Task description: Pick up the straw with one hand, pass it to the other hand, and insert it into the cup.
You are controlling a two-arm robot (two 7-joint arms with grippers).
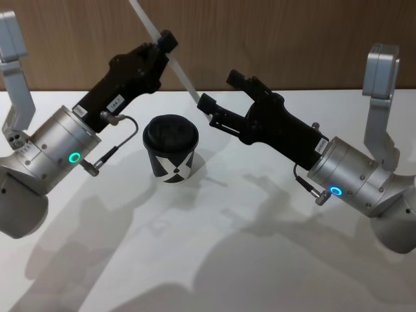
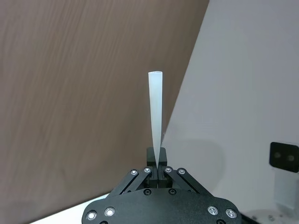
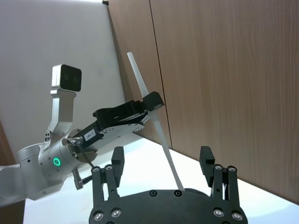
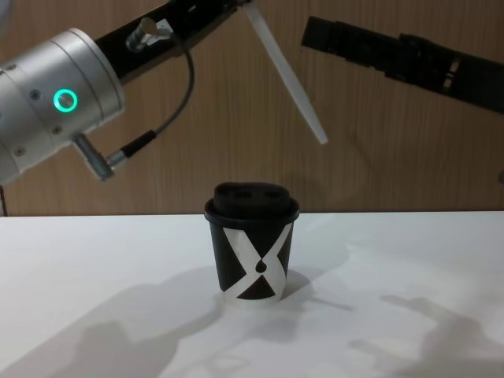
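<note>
The straw (image 1: 170, 58) is running off the head view's top edge, well above the cup (image 1: 171, 148); the left gripper (image 4: 236, 6) above the cup is getting cropped in the chest view.

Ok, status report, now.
Left gripper shut on straw, held aloft. Right gripper open, its fingers either side of the straw's lower end. Cup upright, lid on. Nothing in the way.

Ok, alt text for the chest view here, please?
The left hand, raised at the upper left, holds a white straw slanting down above a lidded black cup on the white table. The right hand reaches in from the upper right, open, beside the straw's lower end.
</note>
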